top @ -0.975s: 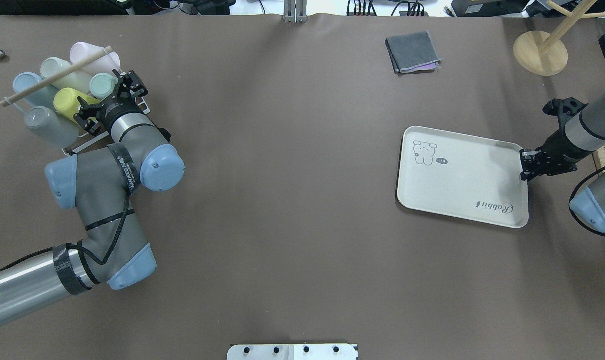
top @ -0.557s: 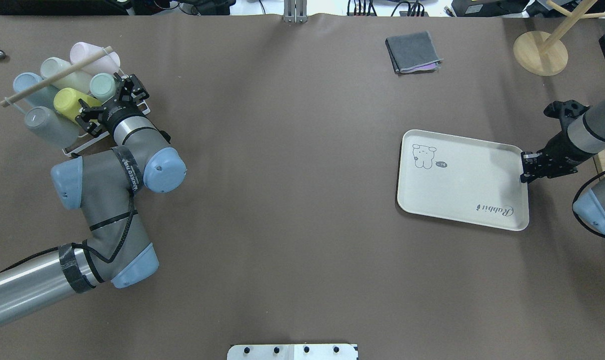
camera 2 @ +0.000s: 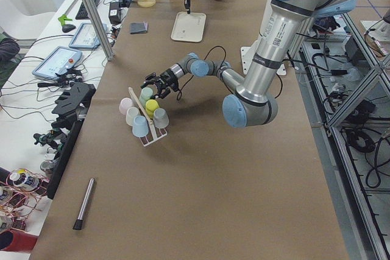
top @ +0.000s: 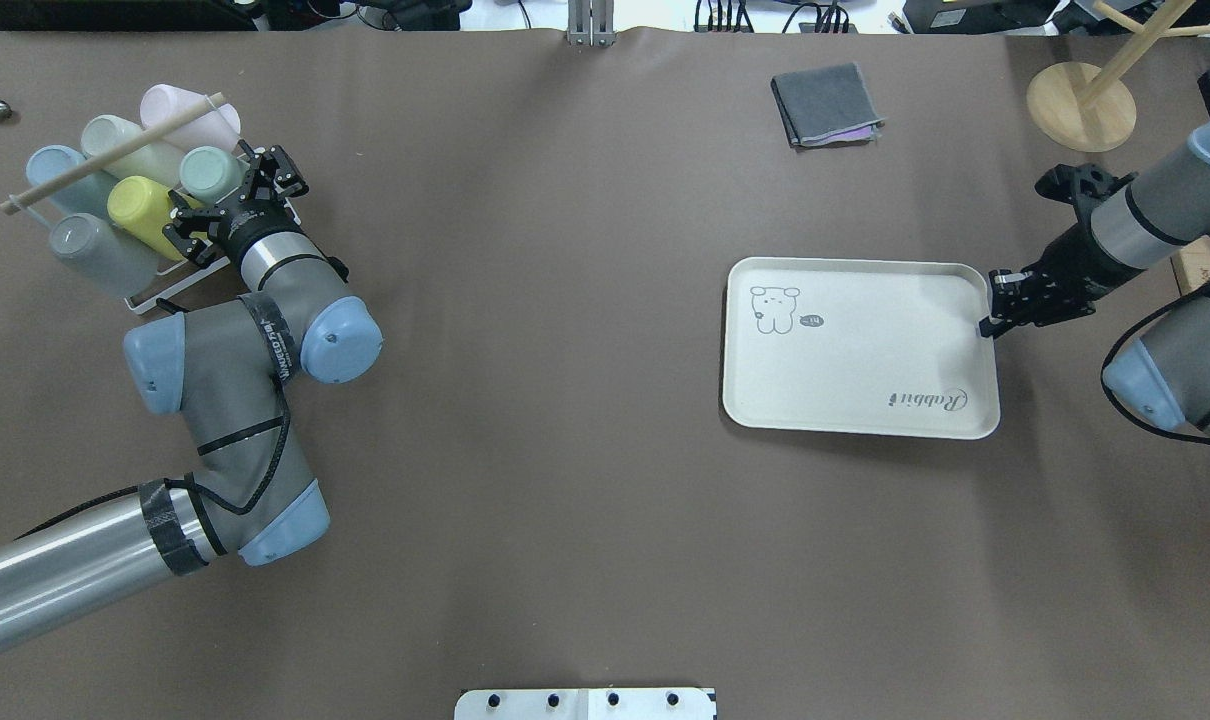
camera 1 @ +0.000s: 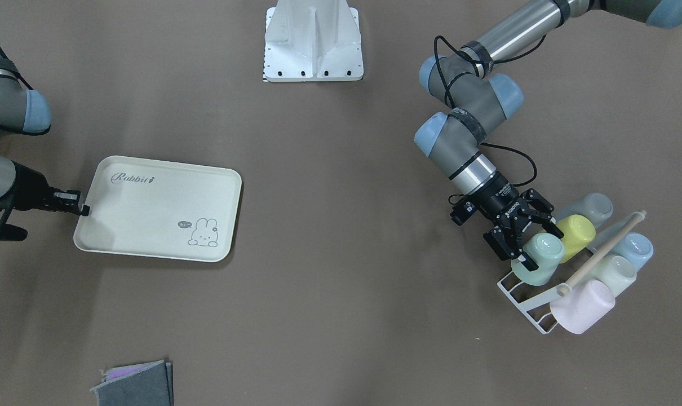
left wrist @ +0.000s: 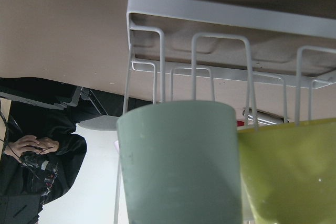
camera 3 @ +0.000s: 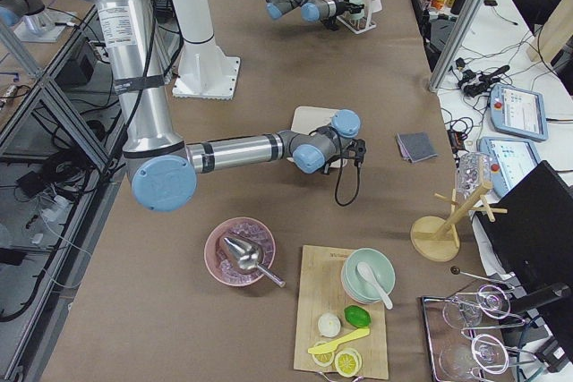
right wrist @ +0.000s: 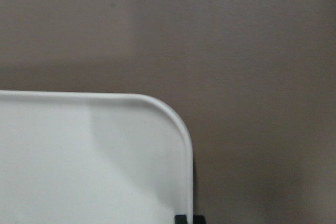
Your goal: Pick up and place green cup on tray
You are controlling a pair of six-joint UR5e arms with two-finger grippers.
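The pale mint-green cup (top: 209, 172) lies tilted on the white wire rack (top: 165, 293) at the far left, and fills the left wrist view (left wrist: 178, 166). My left gripper (top: 237, 203) is open, its fingers straddling the cup's near end (camera 1: 538, 258) without closing on it. The cream tray (top: 855, 345) with the "Rabbit" script and bunny print is held just above the right side of the table. My right gripper (top: 993, 322) is shut on the tray's right rim (right wrist: 181, 145).
The rack also holds a yellow-green cup (top: 140, 205), a grey cup (top: 90, 250), a pale blue, a cream and a pink cup (top: 180, 108) under a wooden rod (top: 115, 152). A folded grey cloth (top: 827, 103) and a wooden stand base (top: 1080, 105) are at the back right.
My right gripper has moved the tray to the left and turned it square to the table. My left gripper has edged forward toward the green cup.
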